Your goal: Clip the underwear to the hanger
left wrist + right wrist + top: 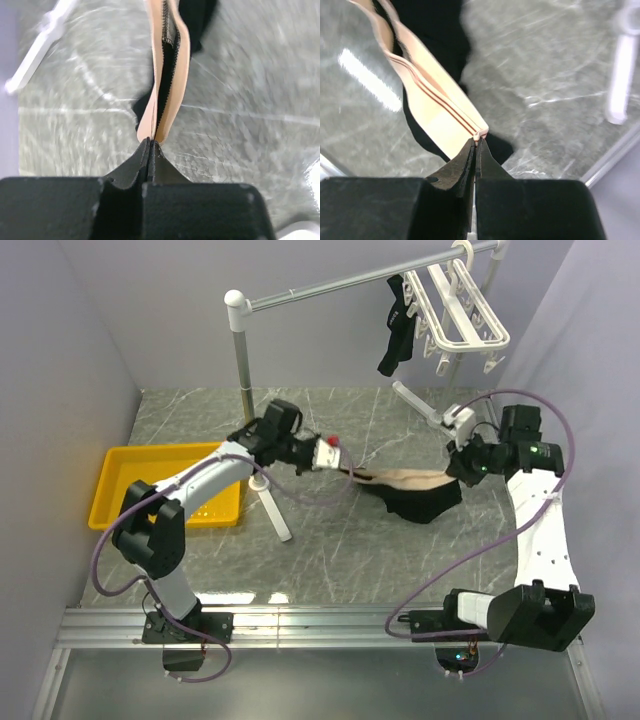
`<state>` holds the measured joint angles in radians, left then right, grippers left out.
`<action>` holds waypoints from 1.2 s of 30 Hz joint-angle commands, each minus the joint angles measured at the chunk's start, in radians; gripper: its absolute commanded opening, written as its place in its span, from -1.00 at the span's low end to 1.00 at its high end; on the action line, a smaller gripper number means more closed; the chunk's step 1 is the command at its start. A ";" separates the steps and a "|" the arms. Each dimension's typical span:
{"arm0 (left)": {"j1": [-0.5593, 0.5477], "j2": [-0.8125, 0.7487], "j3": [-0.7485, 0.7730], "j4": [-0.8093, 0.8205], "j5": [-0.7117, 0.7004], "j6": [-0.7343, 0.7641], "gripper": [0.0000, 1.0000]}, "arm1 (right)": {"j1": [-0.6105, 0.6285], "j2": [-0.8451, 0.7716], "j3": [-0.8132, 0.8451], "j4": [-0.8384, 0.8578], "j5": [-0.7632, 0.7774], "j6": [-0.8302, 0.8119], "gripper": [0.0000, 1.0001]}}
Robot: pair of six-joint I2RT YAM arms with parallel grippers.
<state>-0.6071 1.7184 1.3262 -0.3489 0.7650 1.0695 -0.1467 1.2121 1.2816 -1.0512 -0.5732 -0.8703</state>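
The underwear [412, 490], black with a tan waistband, hangs stretched between my two grippers above the marble floor. My left gripper [345, 466] is shut on the left end of the waistband [170, 75]. My right gripper [455, 468] is shut on the right end of the waistband [445, 115]. The white hanger [462, 310] with dangling clips hangs from the rail at the back right, above and behind the underwear.
A grey metal rail stand [240, 350] crosses the back, its white foot [272, 508] under my left arm. A small black garment [396, 330] hangs on the hanger's left side. A yellow tray [130, 490] sits at the left.
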 commanded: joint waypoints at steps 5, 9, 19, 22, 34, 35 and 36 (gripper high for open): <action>0.087 -0.043 0.128 -0.039 0.005 -0.523 -0.99 | -0.139 0.018 0.160 0.105 -0.155 0.198 -1.00; 0.089 -0.052 0.180 -0.027 -0.049 -0.635 -0.99 | -0.151 -0.032 0.148 0.219 -0.163 0.318 -1.00; 0.087 -0.096 0.146 -0.081 -0.104 -0.654 -0.99 | -0.148 -0.071 0.024 0.258 -0.110 0.275 -1.00; 0.087 -0.008 0.206 -0.085 -0.164 -0.649 -0.99 | -0.134 -0.016 0.042 0.324 -0.088 0.313 -1.00; 0.087 0.195 0.567 0.017 -0.273 -0.677 -0.99 | -0.122 0.089 0.247 0.372 -0.030 0.289 -1.00; 0.086 0.191 0.544 0.024 -0.253 -0.671 -0.99 | -0.120 0.070 0.227 0.350 -0.045 0.233 -1.00; 0.084 0.187 0.526 0.027 -0.245 -0.663 -0.99 | -0.117 0.025 0.196 0.329 -0.054 0.203 -1.00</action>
<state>-0.5282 1.9434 1.8282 -0.3695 0.5335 0.4122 -0.2657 1.3415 1.4857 -0.7132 -0.6426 -0.5617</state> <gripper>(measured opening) 0.012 0.017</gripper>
